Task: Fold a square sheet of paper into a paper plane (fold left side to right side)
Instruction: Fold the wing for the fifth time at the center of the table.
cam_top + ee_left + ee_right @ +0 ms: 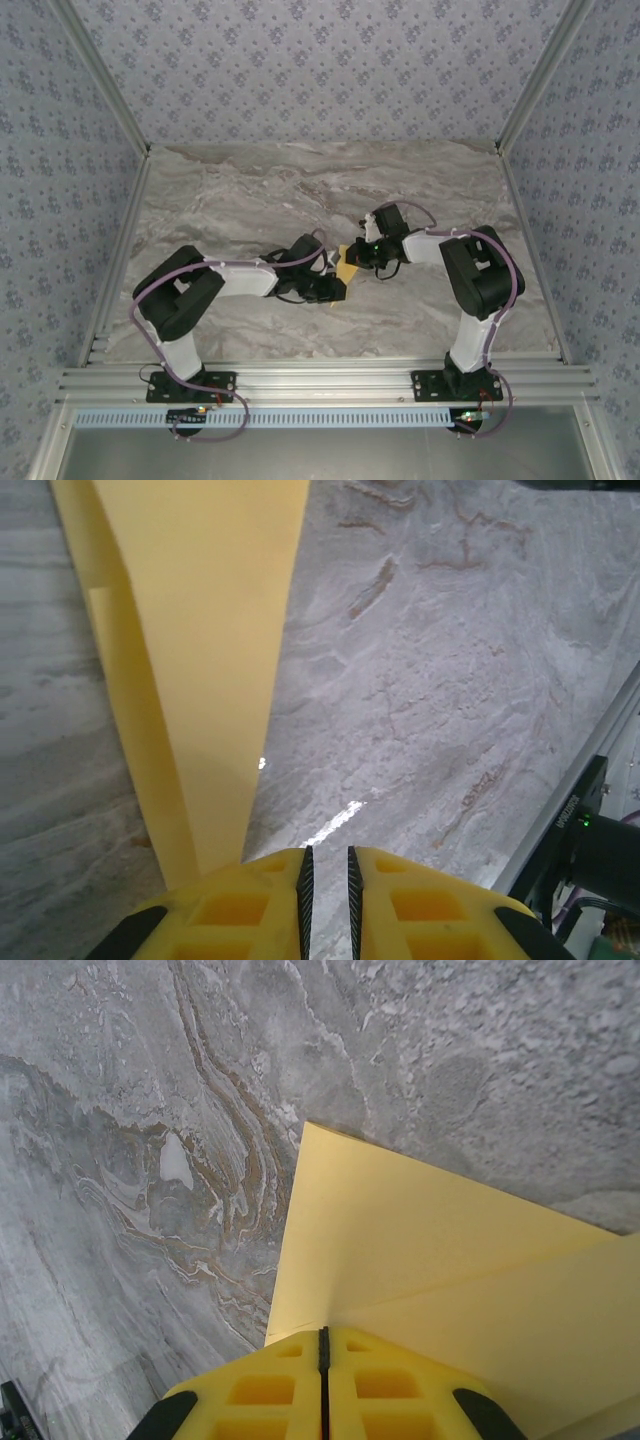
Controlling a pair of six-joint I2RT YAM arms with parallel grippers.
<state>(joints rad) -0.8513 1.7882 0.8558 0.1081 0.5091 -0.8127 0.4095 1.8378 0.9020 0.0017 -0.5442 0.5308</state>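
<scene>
Presently we are finding the right claw (322,1334) closed at the yellow paper sheet (420,1250), left claw (327,854) slightly apart beside it; we are advising slow, even pressing.

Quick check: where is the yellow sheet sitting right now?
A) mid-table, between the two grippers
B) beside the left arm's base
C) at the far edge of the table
A: the top view shows the sheet in the middle of the table, with the left gripper and right gripper meeting at it.
</scene>
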